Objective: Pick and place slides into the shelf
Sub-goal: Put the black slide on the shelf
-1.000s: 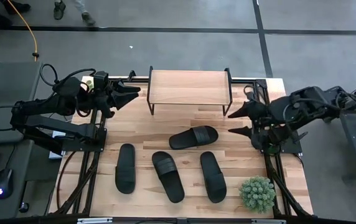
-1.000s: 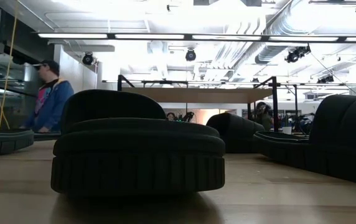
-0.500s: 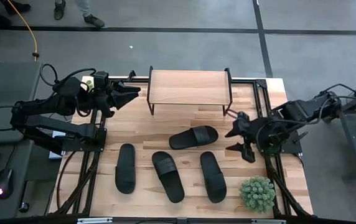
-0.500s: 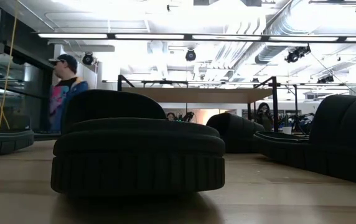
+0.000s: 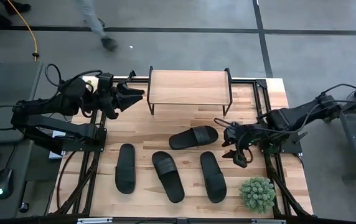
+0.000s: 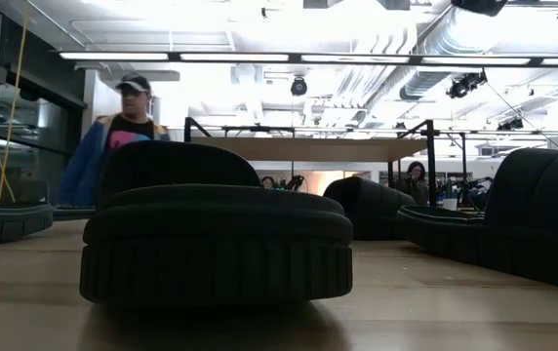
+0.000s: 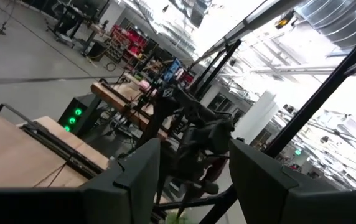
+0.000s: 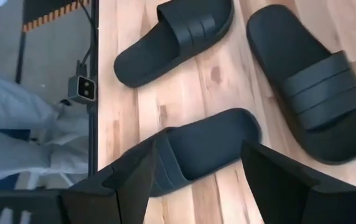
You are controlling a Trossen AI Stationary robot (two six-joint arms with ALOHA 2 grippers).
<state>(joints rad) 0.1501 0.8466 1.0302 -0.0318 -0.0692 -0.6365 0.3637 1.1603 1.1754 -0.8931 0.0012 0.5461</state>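
Observation:
Four black slides lie soles down on the table in the high view: three in a near row [image 5: 126,168], [image 5: 168,176], [image 5: 213,176], and one farther back [image 5: 193,137], lying crosswise. The shelf [image 5: 189,87] stands on its black legs at the far edge. My right gripper [image 5: 228,142] is open and hovers just right of the crosswise slide, tipped down. In its wrist view my right gripper [image 8: 198,148] frames the rightmost slide of the row [image 8: 196,149] without touching it. My left gripper [image 5: 139,95] waits open, left of the shelf.
A small green potted plant [image 5: 257,193] stands at the near right corner, close to the rightmost slide. Black frame rails run along both side edges. Bare wood lies between the shelf and the slides. A person [image 6: 113,136] passes beyond the far edge.
My right gripper has come down and moved toward the near side and slightly left, to the crosswise slide's right end, tipping downward and staying open. The slides have not moved. The person has walked along behind the far edge.

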